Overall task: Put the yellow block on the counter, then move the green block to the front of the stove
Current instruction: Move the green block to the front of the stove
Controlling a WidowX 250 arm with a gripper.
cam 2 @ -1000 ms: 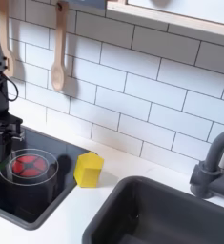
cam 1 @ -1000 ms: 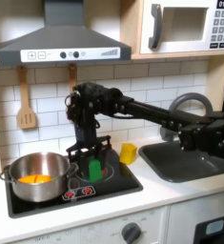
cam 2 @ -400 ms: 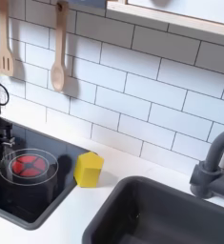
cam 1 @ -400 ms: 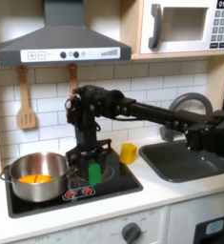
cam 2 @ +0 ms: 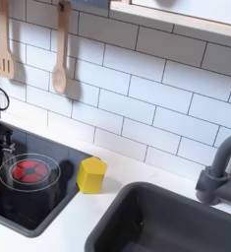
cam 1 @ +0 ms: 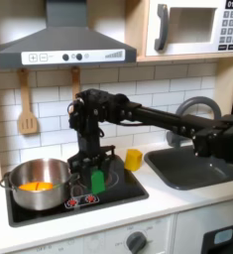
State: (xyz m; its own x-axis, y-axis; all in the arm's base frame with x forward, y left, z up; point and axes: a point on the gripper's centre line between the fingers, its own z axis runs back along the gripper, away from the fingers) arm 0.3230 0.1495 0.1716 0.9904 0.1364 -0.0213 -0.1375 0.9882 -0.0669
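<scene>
In the first exterior view the green block (cam 1: 97,183) stands upright over the front part of the black stove (cam 1: 126,188), between the two burners. My gripper (cam 1: 95,172) comes down on it from above, with dark fingers on both sides of it, and looks shut on it. The yellow block (cam 1: 134,159) sits on the off-white counter (cam 1: 177,198) just off the stove's right edge, clear of the gripper. In the second exterior view the yellow block (cam 2: 90,174) rests on the counter (cam 2: 83,215) between the stove (cam 2: 43,202) and the sink.
A steel pot (cam 1: 37,186) holding an orange-yellow food piece fills the stove's left side in the first exterior view. The dark sink (cam 1: 197,167) and grey faucet (cam 2: 221,177) lie to the right. Wooden utensils (cam 2: 60,61) hang on the tiled wall.
The gripper and green block shifted slightly toward the stove's front. In the second exterior view they slid partly out past the left edge. The yellow block has not moved.
</scene>
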